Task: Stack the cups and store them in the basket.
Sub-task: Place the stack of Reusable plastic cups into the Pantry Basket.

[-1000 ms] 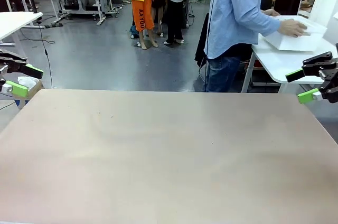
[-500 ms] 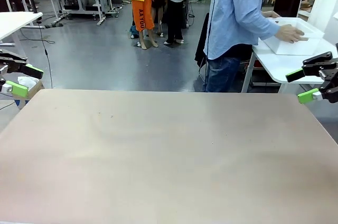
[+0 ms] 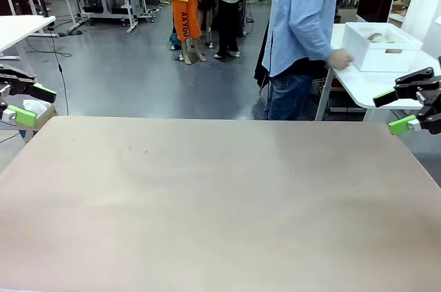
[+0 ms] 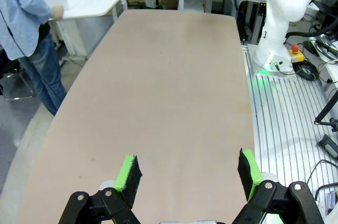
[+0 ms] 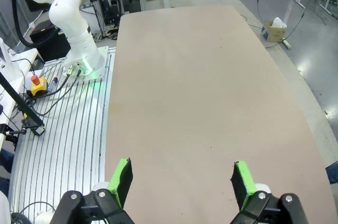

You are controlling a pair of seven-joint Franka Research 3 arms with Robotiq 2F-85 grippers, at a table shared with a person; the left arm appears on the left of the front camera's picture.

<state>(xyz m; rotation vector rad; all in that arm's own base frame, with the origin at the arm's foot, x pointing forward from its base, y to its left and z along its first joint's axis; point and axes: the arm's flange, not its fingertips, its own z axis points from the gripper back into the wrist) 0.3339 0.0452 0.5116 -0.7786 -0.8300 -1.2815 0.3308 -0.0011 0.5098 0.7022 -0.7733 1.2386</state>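
Standing at the far right, on a white side table [image 3: 358, 82] behind the main counter [image 3: 220, 202], is the white basket [image 3: 381, 47]. Tan-brown cups [image 3: 379, 37] lie inside it, just showing over the rim; how many I cannot tell from here. A person in a light blue shirt [image 3: 303, 16] and jeans stands just left of that side table, one hand [image 3: 339, 60] close to the near left corner of the basket, though I cannot say whether it touches.

The left tool [image 3: 27, 102] hangs off the far left corner of the counter, its green-padded fingers spread wide with nothing between them; looking along it from the wrist, the left tool [image 4: 187, 174] shows the same wide gap over the bare counter surface. The right tool [image 3: 398, 111] sits off the far right corner, below and in front of the basket, also spread wide and holding nothing, and from its own wrist the right tool [image 5: 179, 182] shows its pads well apart.
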